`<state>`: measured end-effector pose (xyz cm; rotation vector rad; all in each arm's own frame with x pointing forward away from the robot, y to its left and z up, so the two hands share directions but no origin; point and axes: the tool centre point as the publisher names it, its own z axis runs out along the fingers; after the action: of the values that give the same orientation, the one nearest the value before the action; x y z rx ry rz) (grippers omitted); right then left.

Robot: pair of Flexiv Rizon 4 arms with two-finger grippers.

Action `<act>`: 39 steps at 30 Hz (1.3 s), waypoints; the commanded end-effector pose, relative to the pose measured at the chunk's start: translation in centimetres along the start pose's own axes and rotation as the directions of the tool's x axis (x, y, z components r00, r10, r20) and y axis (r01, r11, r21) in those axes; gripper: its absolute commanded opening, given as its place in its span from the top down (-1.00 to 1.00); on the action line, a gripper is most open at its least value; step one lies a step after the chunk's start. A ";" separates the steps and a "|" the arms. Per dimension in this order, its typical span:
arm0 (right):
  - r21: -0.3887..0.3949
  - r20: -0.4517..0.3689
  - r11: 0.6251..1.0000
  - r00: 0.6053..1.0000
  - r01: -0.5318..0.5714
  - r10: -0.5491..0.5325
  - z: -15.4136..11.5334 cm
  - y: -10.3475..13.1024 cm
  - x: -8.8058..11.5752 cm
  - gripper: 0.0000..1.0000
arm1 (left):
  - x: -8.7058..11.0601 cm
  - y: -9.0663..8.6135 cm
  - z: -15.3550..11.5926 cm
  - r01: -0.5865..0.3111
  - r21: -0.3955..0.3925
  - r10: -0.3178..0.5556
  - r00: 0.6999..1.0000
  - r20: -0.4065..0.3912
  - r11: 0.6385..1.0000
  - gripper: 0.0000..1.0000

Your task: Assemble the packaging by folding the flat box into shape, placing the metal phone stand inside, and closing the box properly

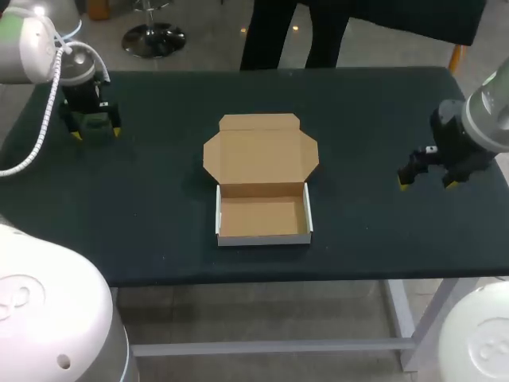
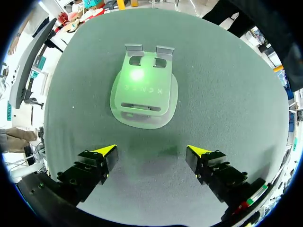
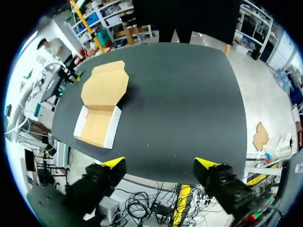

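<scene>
Brown box (image 1: 262, 216) mid-table: walls up, lid (image 1: 261, 151) flat open toward far edge. Metal stand (image 2: 144, 90) by far-left corner, mostly hidden in head view under left claw (image 2: 151, 153). Left claw & right claw (image 3: 160, 168) both wide, empty.

1. One cardboard box (image 1: 262, 208), its lid open, lying well ahead of the right gripper (image 3: 159, 163) and off to one side.
2. One metal phone stand (image 2: 144, 92), lying flat just ahead of the left gripper (image 2: 151, 151).
3. Two grippers, one on each arm, each with two yellow-tipped fingers, so four yellow tips in all.
4. One table (image 1: 159, 231), bearing the box and the stand.
</scene>
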<state>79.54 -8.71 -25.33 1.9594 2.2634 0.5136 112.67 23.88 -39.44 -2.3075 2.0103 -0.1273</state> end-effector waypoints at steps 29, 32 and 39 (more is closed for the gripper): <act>0.000 0.003 1.000 1.000 0.001 -0.001 -0.3 -0.2 0.1 -1.00 | -1.0 -5.0 0.4 0.016 -0.019 -0.016 1.000 -0.020 1.000 -0.81; 0.000 0.003 1.000 1.000 0.001 -0.001 -0.3 -0.2 0.1 -1.00 | -1.1 -5.3 0.4 0.017 -0.019 -0.018 1.000 -0.026 1.000 -0.80; 0.000 0.003 1.000 1.000 0.001 -0.001 -0.3 -0.2 0.1 -1.00 | -1.1 -5.7 0.4 0.013 -0.026 -0.014 0.999 -0.042 1.000 -0.79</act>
<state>79.30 -8.64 -25.30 1.9572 2.2616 0.5158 117.44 25.59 -38.97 -2.3436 2.0161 -0.1674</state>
